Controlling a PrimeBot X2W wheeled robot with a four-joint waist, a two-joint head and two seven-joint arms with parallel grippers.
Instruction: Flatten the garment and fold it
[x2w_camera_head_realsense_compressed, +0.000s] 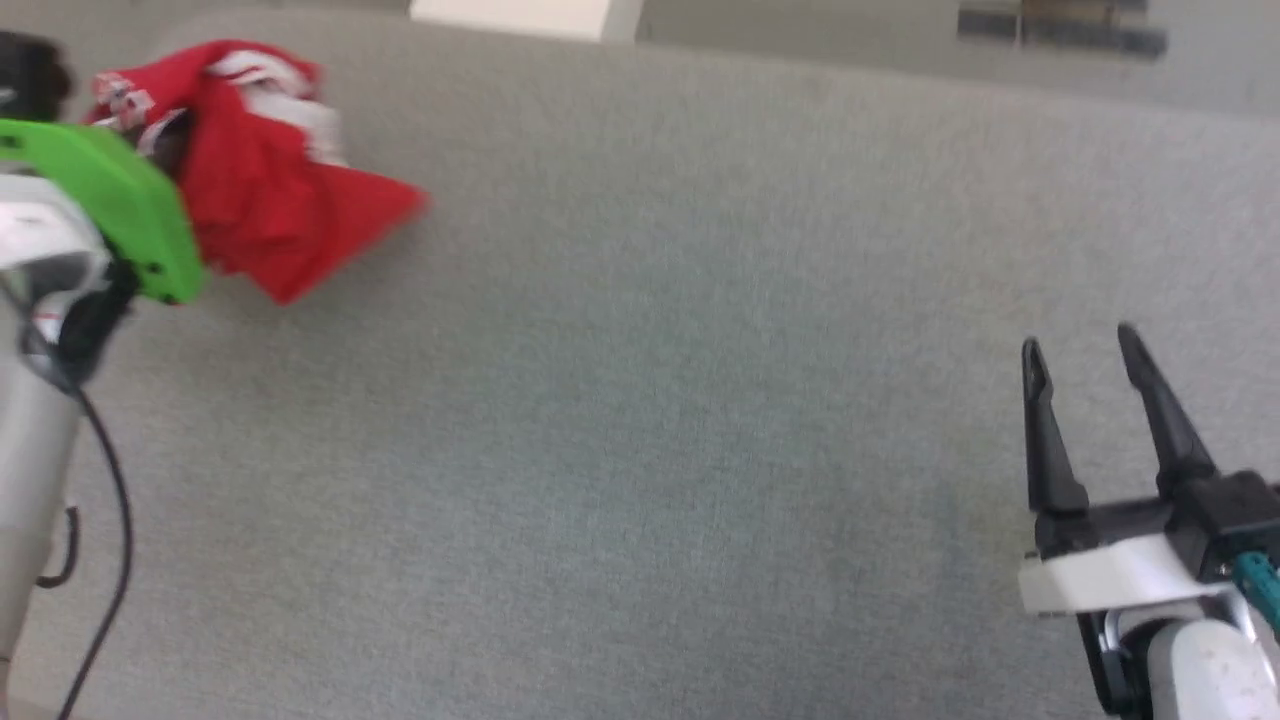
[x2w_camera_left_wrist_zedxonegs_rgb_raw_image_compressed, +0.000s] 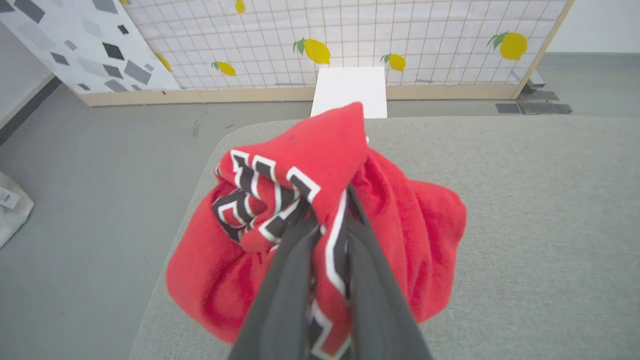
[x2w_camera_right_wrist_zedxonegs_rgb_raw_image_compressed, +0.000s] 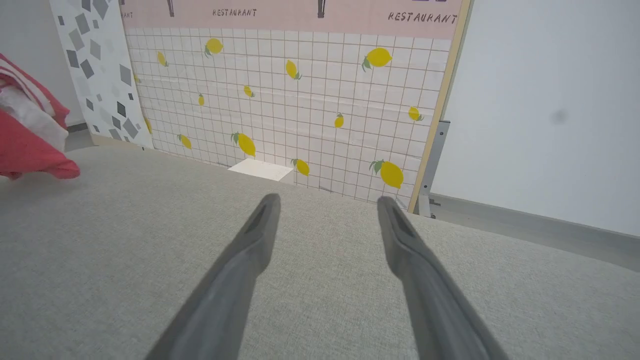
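Where grey fabric surface (x2w_camera_head_realsense_compressed: 640, 400) faced lemon-print tiled wall (x2w_camera_right_wrist_zedxonegs_rgb_raw_image_compressed: 300, 100): left gripper (x2w_camera_left_wrist_zedxonegs_rgb_raw_image_compressed: 328, 205) clamped bunched garment (x2w_camera_left_wrist_zedxonegs_rgb_raw_image_compressed: 410, 225), far left; right gripper (x2w_camera_head_realsense_compressed: 1080, 340) stood wide, near right.

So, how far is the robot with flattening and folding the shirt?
Done: the left tool is shut on the garment, a crumpled red bundle at the far left corner of the grey surface. In hand: that grasp alone; the right tool is open, apart from the cloth. Left: spreading it flat, then every fold.
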